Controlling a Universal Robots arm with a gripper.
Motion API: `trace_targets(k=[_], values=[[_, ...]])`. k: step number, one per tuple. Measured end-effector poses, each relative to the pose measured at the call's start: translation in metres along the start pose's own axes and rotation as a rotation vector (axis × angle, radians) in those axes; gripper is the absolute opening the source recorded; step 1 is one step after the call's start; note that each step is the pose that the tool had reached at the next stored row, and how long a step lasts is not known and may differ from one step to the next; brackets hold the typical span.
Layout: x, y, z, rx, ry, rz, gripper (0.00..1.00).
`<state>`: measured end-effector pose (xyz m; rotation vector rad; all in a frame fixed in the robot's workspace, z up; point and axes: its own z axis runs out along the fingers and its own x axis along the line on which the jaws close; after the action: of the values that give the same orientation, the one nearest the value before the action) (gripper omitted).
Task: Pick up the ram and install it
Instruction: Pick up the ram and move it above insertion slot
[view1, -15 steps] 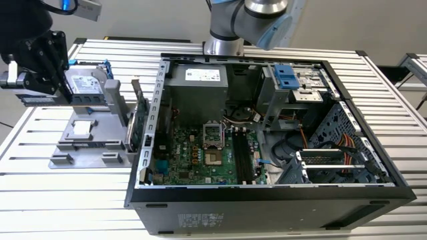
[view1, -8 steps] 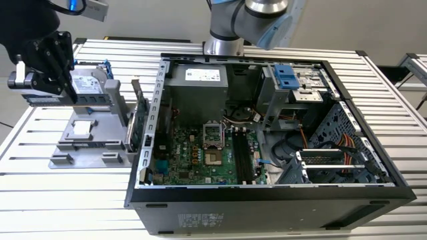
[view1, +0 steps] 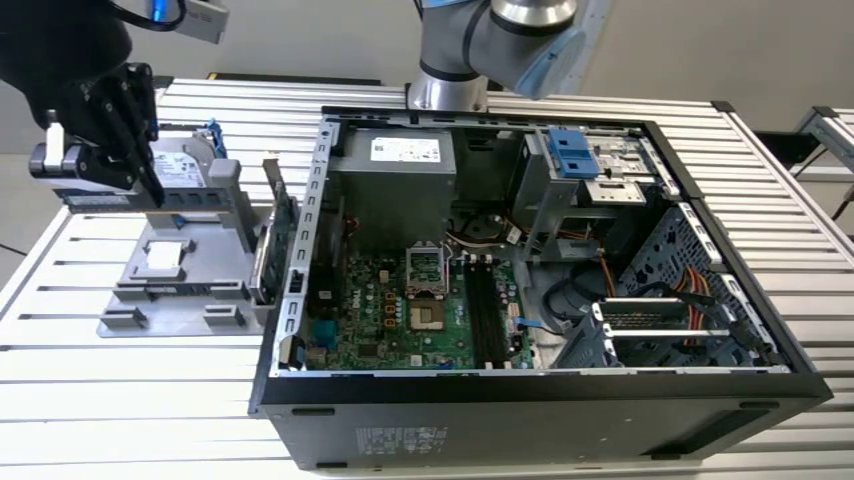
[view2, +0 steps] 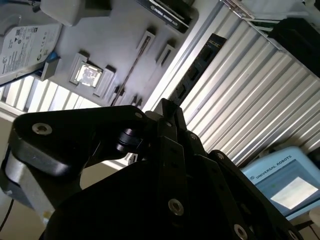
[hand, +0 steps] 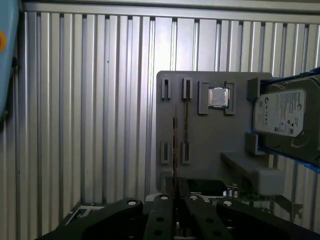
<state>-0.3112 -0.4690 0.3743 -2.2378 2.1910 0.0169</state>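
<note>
My black gripper (view1: 150, 195) hangs over the grey parts fixture (view1: 174, 290) at the exterior view's left, fingers pointing down. It is shut on the ram (view1: 100, 200), a thin dark stick held level just above the fixture. In the first wrist view the ram (hand: 175, 145) shows edge-on as a thin line that runs into the gripper (hand: 176, 197), offset from the fixture's slots (hand: 186, 152). The second wrist view shows the ram's edge (view2: 131, 70) as well. The open computer case (view1: 534, 400) lies to the exterior view's right, with long black memory slots (view1: 483, 310) on its green motherboard.
A silver hard drive (view1: 180, 170) with blue rails rests on the fixture's far side. A processor chip (hand: 218, 97) sits in a fixture pocket. A green expansion card (view1: 267, 240) stands between fixture and case. The arm's base (view1: 447, 90) rises behind the case. The table is ribbed aluminium.
</note>
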Motion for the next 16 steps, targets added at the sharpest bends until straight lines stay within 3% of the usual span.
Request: trace_targets(k=[16], values=[[0.0004, -0.0168, 0.0, 0.0001, -0.0001, 0.0, 0.0]])
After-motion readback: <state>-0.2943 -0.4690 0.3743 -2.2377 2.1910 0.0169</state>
